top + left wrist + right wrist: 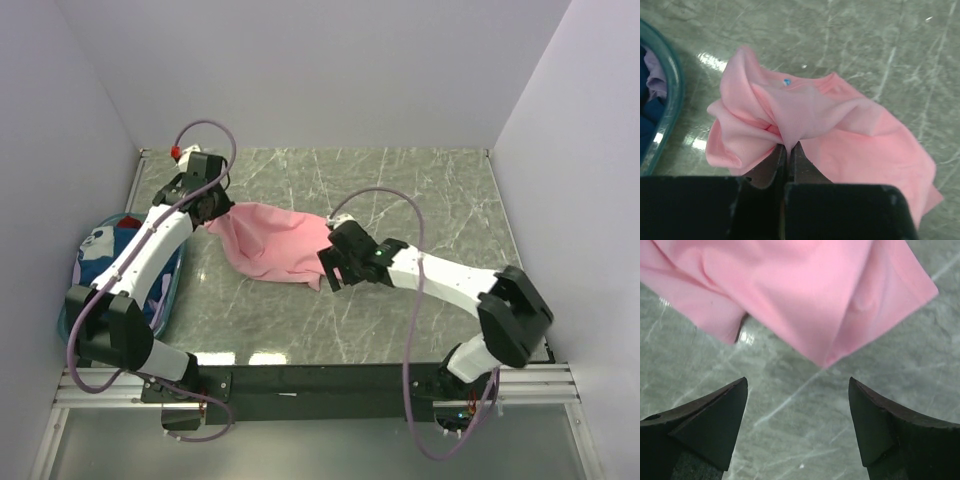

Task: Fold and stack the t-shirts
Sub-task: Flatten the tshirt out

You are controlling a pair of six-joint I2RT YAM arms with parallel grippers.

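A light pink t-shirt [275, 240] lies bunched on the grey marble table, left of centre. My left gripper [208, 213] is shut on a pinch of its cloth at the shirt's left end; in the left wrist view the pink t-shirt [805, 107] rises into the closed gripper [788, 146]. My right gripper [328, 272] is open and empty just past the shirt's right corner; in the right wrist view the gripper [798, 381] hangs over bare table below the shirt's edge [840, 305]. The other t-shirts [105, 248], blue and white, lie bunched in the basket.
A teal plastic basket [172, 290] stands at the left edge beside the left arm; its rim also shows in the left wrist view [670, 95]. White walls close the table on three sides. Purple cables loop above both arms.
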